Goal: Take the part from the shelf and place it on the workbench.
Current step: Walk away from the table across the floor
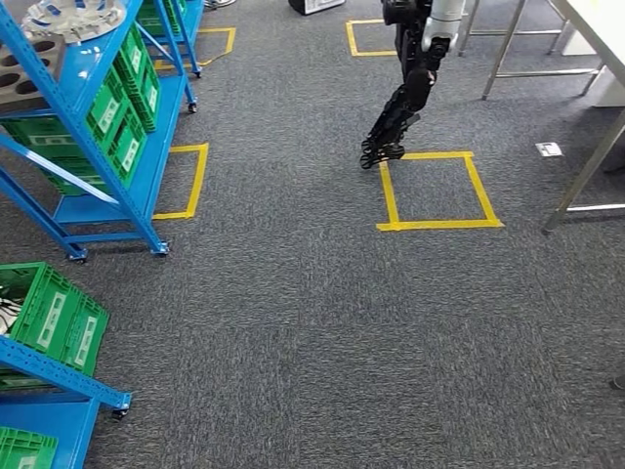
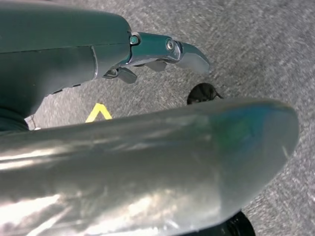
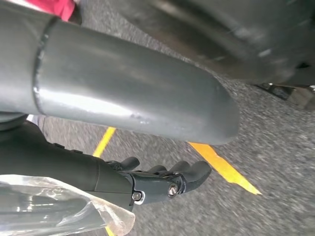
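Robot's hanging both its left hand [image 2: 156,54] and right hand [image 3: 163,179] empty with loosely straight fingers, shelf [image 1: 96,147] part not fetched yet.

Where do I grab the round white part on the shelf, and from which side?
Probably its aisle-facing rim, coming from above: the round white part lies flat beside the grey tray on the blue shelf, and its far side is out of frame.
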Robot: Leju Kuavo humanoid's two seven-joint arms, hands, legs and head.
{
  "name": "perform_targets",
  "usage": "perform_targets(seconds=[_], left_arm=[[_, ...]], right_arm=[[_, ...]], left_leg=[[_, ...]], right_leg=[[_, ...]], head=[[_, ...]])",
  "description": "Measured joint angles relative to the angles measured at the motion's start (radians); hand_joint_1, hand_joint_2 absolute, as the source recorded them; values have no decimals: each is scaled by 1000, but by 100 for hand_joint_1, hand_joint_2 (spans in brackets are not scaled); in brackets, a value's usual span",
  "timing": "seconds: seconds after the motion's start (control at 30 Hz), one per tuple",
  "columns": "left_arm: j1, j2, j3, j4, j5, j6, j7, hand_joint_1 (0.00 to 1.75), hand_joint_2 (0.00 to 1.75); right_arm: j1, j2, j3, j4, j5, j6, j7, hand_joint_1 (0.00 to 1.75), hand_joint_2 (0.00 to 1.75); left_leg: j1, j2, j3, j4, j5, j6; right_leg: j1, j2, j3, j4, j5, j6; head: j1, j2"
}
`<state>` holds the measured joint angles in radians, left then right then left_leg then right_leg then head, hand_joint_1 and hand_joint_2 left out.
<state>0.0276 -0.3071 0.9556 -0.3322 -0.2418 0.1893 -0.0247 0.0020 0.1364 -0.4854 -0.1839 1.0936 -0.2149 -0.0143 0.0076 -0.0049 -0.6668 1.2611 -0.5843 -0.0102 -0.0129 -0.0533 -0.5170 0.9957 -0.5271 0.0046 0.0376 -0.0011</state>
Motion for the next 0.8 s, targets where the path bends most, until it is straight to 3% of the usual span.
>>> perform_targets(seconds=[0.07, 0.13, 0.17, 0.23, 0.3, 0.37, 0.43, 0.47, 0.5, 0.53, 0.6, 0.67, 0.73, 0.8], left_arm=[[-6, 1, 5, 8, 0, 1, -4, 0, 0], [-13, 2, 9, 14, 0, 2, -4, 0, 0], [-16, 2, 13, 17, 0, 3, -4, 0, 0], [-18, 2, 19, 22, 1, 7, -3, 0, 0], [-21, 2, 26, 27, 3, 14, -1, 0, 0], [-26, 2, 34, 30, 6, 19, 0, 0, 0], [-30, 2, 43, 33, 8, 21, 1, 0, 0], [-31, 2, 47, 34, 9, 21, 2, 0, 0], [-32, 2, 51, 36, 10, 22, 2, 0, 0], [-33, 2, 55, 37, 10, 23, 2, 0, 0], [-37, 2, 63, 39, 12, 25, 3, 0, 0], [-41, 3, 70, 39, 12, 27, 4, 0, 0], [-43, 5, 76, 40, 12, 27, 5, 0, 0], [-43, 6, 80, 40, 12, 27, 6, 0, 0]], right_arm=[[-1, 0, 0, 0, 1, -3, -4, 0, 0], [-1, 0, 0, 0, 1, -5, -8, 0, 0], [-1, 0, 0, 0, 1, -7, -10, 0, 0], [-4, 0, 0, 0, 3, -9, -15, 0, 0], [-6, 0, 0, 0, 6, -11, -19, 0, 0], [-3, 0, -1, 0, 9, -13, -23, 0, 0], [-1, 0, -2, 0, 11, -14, -26, 0, 0], [1, 0, -2, 0, 13, -14, -27, 0, 0], [1, 0, -3, 0, 14, -14, -29, 0, 0], [2, 0, -3, 0, 16, -15, -30, 0, 0], [3, 0, -4, 1, 20, -16, -32, 0, 0], [3, 0, -4, 2, 22, -19, -34, 0, 0], [3, 0, -4, 3, 24, -23, -37, 0, 0], [2, 0, -5, 3, 26, -25, -39, 0, 0]], left_leg=[[-7, 40, 73, -138, 63, 9], [-17, 80, 118, -231, 86, 20], [-21, 84, 121, -242, 82, 23], [-20, 61, 120, -250, 86, 33], [-14, 39, 123, -259, 93, 45], [-10, 15, 123, -262, 96, 51], [-10, -13, 123, -261, 97, 52], [-10, -27, 124, -261, 97, 52], [-10, -42, 126, -261, 96, 51], [-9, -57, 129, -260, 94, 48], [-9, -83, 130, -255, 90, 40], [-7, -106, 123, -251, 90, 28], [-4, -124, 114, -249, 92, 16], [-2, -120, 111, -244, 89, 11]], right_leg=[[3, -23, 7, 0, -6, 4], [7, -44, 12, 1, -13, 13], [8, -55, 14, 1, -16, 19], [6, -70, 21, 0, -20, 29], [3, -33, 7, 33, -47, 38], [1, 26, -52, 151, -106, 42], [1, 48, -122, 275, -142, 44], [1, 51, -137, 290, -131, 44], [1, 54, -132, 262, -99, 43], [-1, 63, -110, 201, -56, 43], [-6, 113, -55, 71, 2, 41], [-9, 146, -28, 18, 7, 34], [-7, 127, -23, 15, 7, 22], [-8, 107, -20, 11, 10, 12]], head=[[0, 0], [1, 0], [1, 0], [2, 0], [5, 0], [11, 0], [13, 0], [13, 0], [13, 0], [13, 0], [12, 0], [12, 0], [11, 0], [11, 0]])
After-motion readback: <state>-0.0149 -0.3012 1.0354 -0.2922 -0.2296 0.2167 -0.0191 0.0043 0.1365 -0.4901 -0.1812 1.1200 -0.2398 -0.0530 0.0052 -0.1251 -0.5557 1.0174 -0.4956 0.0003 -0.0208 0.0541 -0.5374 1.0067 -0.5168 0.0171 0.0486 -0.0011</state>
